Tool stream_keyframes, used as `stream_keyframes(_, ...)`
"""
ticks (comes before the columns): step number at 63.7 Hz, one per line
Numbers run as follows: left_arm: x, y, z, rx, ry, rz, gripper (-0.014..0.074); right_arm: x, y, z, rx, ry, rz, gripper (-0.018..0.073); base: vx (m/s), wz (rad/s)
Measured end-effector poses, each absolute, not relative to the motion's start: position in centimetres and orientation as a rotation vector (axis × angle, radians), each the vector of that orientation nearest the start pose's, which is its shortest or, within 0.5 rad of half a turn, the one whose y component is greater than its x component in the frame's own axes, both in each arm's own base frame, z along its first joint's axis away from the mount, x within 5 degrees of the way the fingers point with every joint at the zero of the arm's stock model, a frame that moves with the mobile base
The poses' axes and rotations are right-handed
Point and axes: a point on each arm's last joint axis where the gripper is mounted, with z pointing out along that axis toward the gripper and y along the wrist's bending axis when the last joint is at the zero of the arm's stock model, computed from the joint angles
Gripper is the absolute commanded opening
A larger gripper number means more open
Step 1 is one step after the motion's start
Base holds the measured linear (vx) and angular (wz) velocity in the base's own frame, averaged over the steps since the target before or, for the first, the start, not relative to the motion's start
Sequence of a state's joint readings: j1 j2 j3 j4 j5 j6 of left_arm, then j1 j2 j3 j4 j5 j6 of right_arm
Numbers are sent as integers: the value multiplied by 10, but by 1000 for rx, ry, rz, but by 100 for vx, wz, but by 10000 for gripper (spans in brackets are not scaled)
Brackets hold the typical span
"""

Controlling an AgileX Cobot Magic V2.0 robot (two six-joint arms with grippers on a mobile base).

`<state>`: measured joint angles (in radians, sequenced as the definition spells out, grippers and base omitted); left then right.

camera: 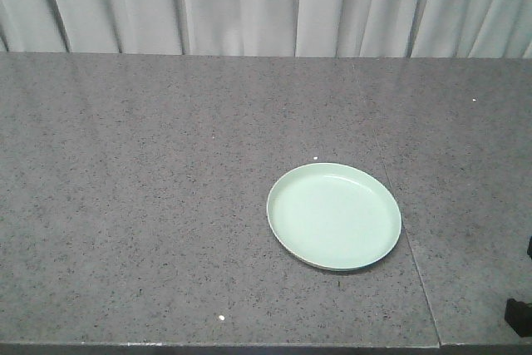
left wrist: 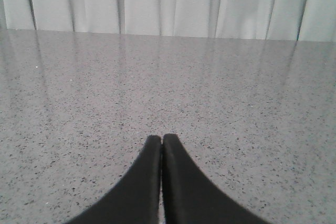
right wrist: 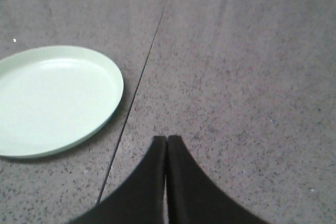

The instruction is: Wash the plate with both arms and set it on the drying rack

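Pale mint plate (camera: 333, 216) lying flat on the grey speckled counter (camera: 150, 172).
Plain, glossy and low-rimmed, it sits right of centre toward the near edge, just left of a seam (camera: 380, 139). The left gripper (left wrist: 161, 140) and right gripper (right wrist: 167, 141) each have their tips pressed together, and the right one is near the plate.

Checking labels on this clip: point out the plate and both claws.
plate (camera: 333, 216), front view, middle of its flat face.
left claw (left wrist: 161, 137), left wrist view, where the closed tips meet.
right claw (right wrist: 167, 139), right wrist view, where the closed tips meet.
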<state>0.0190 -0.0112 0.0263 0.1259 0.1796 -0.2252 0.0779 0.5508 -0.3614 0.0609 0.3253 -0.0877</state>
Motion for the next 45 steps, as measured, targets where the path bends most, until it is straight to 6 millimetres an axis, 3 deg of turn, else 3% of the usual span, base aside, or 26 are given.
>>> stream_keyframes(21,56,3,189,-118,1673,-43,-6,153,15,277,-153,2272,55,-10,0,0)
stream_keyframes(45,56,3,189,-118,1673,-43,-6,165,16,284,-150,2257,54,-6,0,0)
